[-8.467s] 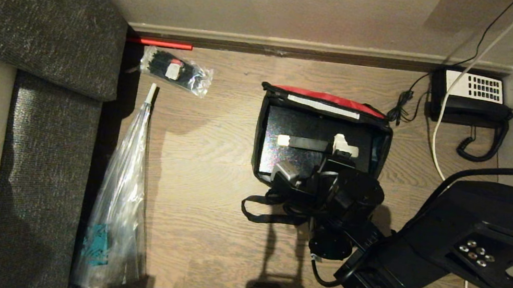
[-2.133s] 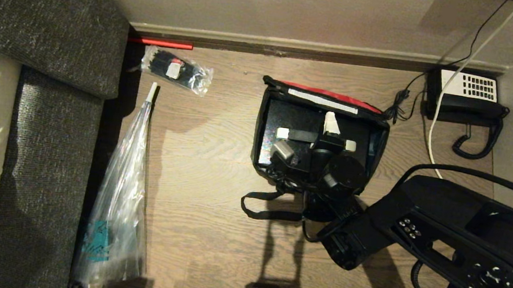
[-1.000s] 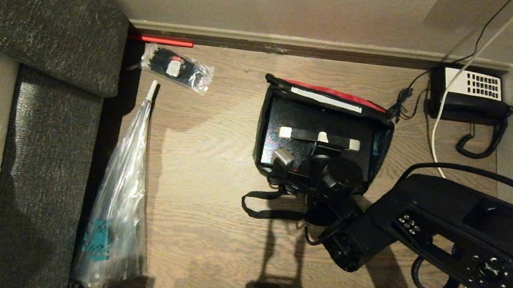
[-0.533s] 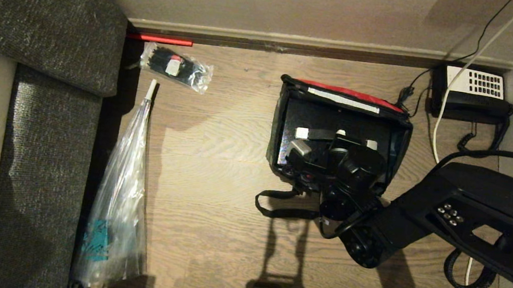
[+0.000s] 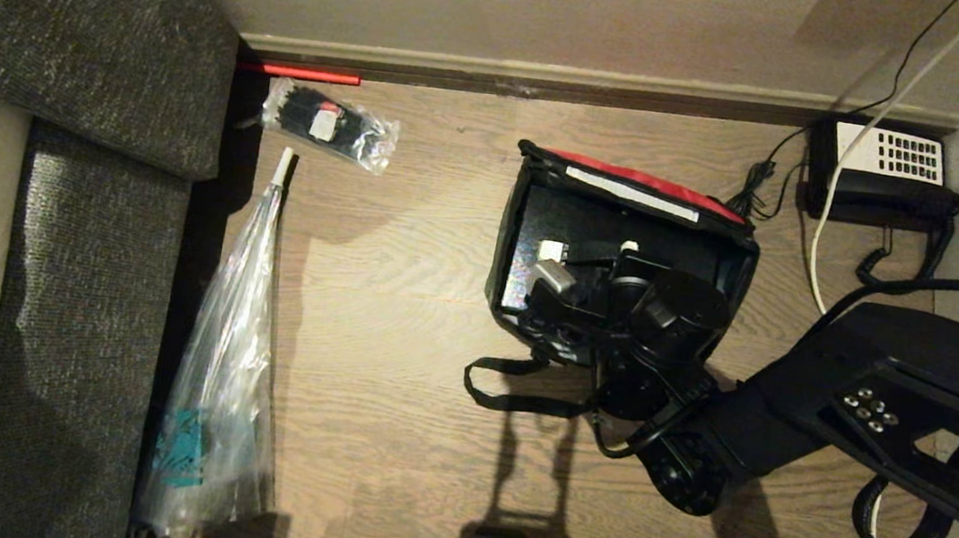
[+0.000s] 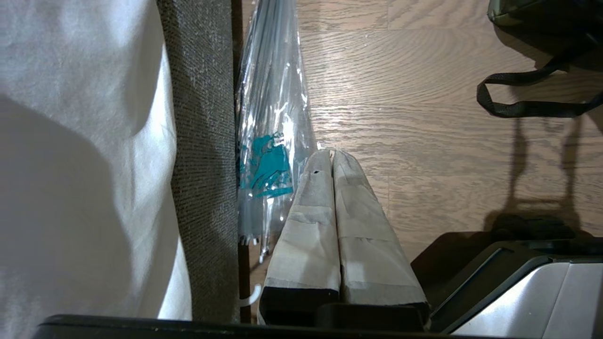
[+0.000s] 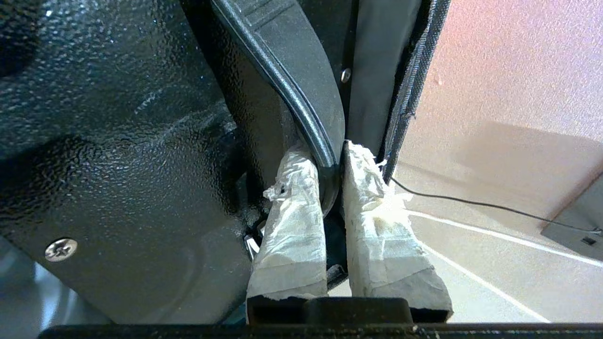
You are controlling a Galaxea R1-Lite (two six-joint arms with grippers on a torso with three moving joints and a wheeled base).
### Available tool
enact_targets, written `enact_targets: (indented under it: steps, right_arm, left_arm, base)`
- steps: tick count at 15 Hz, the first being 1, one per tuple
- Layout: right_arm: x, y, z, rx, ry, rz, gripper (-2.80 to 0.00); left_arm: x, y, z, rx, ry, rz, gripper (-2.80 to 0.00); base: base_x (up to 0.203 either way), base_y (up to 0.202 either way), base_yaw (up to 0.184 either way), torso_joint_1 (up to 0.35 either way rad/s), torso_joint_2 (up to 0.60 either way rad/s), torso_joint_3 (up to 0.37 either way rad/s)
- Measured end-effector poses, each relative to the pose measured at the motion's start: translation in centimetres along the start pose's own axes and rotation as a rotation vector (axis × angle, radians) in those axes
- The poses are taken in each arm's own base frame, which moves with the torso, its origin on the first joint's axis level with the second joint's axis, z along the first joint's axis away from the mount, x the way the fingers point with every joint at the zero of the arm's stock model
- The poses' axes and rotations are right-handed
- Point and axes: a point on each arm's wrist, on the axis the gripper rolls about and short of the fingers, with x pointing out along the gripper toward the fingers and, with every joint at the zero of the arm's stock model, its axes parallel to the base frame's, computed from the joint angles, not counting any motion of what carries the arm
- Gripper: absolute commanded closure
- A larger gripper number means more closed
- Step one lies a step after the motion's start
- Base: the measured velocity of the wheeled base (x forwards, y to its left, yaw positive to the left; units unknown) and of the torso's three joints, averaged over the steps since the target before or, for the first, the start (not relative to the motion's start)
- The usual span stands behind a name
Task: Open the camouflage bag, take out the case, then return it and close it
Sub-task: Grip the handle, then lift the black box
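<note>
The right gripper (image 7: 330, 188), its tape-wrapped fingers (image 7: 292, 226) pinched narrowly on the black carry handle (image 7: 301, 108) of the rigid glossy black case (image 5: 557, 224), hangs directly above the open green-and-black camouflage fabric bag (image 5: 633, 187), in which the case lies. The bag's long axis runs roughly parallel to the skirting board (image 5: 600, 80) beyond it, so the lift judged due next runs straight up out of the opening. The left gripper (image 6: 332, 162), fingers pressed together, is parked well away from the bag, beside the clear plastic umbrella (image 6: 271, 141).
</note>
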Motion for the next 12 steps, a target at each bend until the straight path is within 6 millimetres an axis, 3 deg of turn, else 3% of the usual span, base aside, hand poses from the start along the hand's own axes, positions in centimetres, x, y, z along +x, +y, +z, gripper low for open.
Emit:
enact_targets:
  steps: [12]
  right_arm:
    - [-0.6,-2.5,0.2,0.031,-0.013,-0.037,0.0]
  left_arm:
    - [0.0,0.0,0.0,0.0,0.0,0.0,0.0]
  base:
    - [0.0,0.0,0.0,0.0,0.0,0.001]
